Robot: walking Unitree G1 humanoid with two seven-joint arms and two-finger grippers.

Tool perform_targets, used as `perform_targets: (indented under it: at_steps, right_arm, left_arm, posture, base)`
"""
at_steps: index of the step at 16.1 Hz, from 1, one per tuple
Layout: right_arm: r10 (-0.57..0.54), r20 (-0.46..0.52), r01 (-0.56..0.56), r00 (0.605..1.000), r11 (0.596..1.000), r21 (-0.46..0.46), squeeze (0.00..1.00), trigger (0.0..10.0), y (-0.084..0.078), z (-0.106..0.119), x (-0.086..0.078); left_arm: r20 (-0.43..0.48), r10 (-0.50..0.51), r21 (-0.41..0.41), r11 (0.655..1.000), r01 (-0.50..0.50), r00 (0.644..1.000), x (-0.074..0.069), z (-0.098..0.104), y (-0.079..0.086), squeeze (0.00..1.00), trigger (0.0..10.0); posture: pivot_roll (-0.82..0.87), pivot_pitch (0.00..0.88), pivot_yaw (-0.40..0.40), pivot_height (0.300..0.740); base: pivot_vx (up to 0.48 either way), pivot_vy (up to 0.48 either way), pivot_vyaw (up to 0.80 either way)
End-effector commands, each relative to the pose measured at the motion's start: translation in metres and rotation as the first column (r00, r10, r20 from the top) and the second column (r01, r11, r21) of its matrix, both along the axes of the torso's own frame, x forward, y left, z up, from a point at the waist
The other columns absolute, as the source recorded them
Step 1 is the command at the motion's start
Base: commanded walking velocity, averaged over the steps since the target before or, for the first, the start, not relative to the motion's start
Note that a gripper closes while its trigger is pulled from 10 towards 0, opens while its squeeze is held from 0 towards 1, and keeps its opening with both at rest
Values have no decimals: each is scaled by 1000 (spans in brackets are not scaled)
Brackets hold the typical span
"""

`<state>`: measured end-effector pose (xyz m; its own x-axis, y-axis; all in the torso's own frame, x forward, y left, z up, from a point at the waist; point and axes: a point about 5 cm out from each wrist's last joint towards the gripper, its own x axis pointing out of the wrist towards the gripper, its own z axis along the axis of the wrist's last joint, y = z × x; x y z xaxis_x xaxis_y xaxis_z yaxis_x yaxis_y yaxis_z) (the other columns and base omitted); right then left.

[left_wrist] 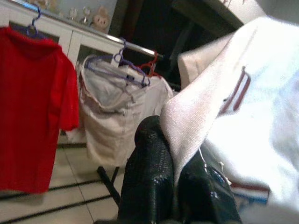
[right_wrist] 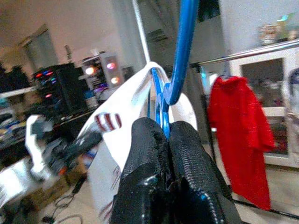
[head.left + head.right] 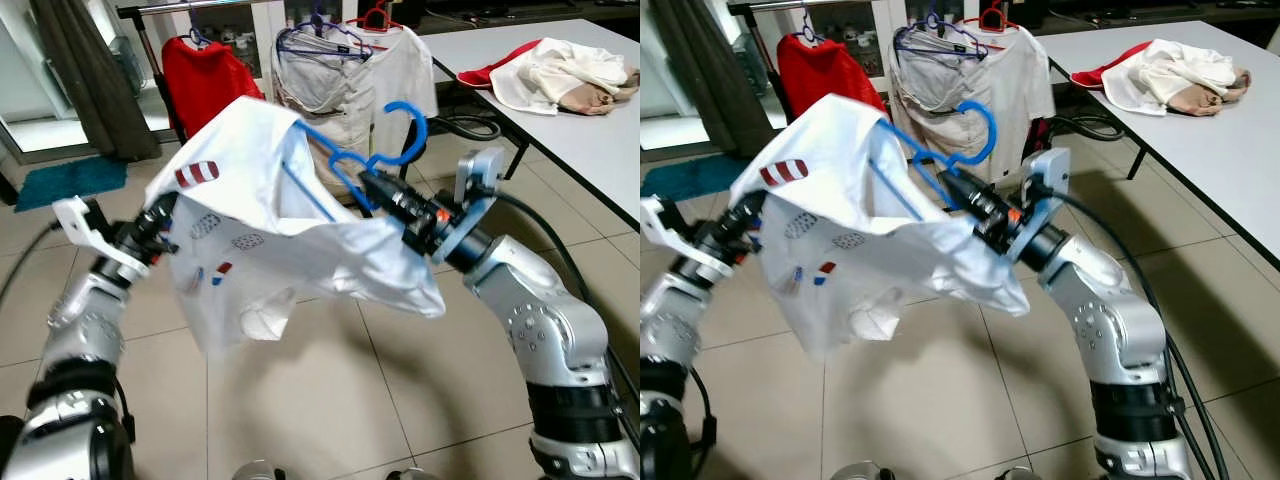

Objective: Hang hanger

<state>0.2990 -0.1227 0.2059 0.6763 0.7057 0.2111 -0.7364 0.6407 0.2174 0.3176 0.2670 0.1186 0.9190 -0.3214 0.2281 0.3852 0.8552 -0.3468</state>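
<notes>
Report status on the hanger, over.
Right gripper shut on blue hanger, hook up. Left gripper shut on white shirt draped over hanger. Clothes rail ahead, red shirt and beige garments already hanging there.

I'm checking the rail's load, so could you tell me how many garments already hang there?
3: a red shirt at the rack's left and two pale garments to its right; more may be hidden behind the held white shirt.
</notes>
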Motion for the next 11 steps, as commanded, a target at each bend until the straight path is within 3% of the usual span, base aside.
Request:
perform_targets:
  at_steps: [1,5,8,9,10,11]
  right_arm:
    - [-32,34,32,999,999,21,0,10000,-4,8,2]
    - [-73,35,72,997,997,36,0,10000,-4,10,8]
    - [-58,36,57,998,998,15,0,10000,2,9,9]
    - [-48,36,47,998,999,12,0,10000,5,8,8]
    - [-43,37,42,998,999,11,0,10000,6,8,7]
    - [-38,37,38,999,999,4,0,10000,7,7,7]
  left_arm:
    - [11,9,34,999,-10,1000,0,4,2,0,0]
    - [-40,-116,175,977,121,992,-4,-9,-22,0,0]
    - [-29,-142,228,963,145,989,-2,-5,-31,0,0]
    - [-29,-48,260,964,54,998,2,-2,-24,0,9373]
    - [-30,-57,230,971,62,998,3,0,-23,0,10000]
    - [-23,-29,253,967,33,999,4,3,-18,0,10000]
  posture:
    - [-52,0,100,740]
    - [-46,0,93,740]
    - [-43,0,91,740]
    - [-42,0,92,740]
    - [-42,0,92,740]
    - [-40,0,90,740]
  base:
    - [0,0,0]
    - [0,0,0]
    - [0,0,0]
    - [0,0,0]
    - [0,0,0]
    - [0,0,0]
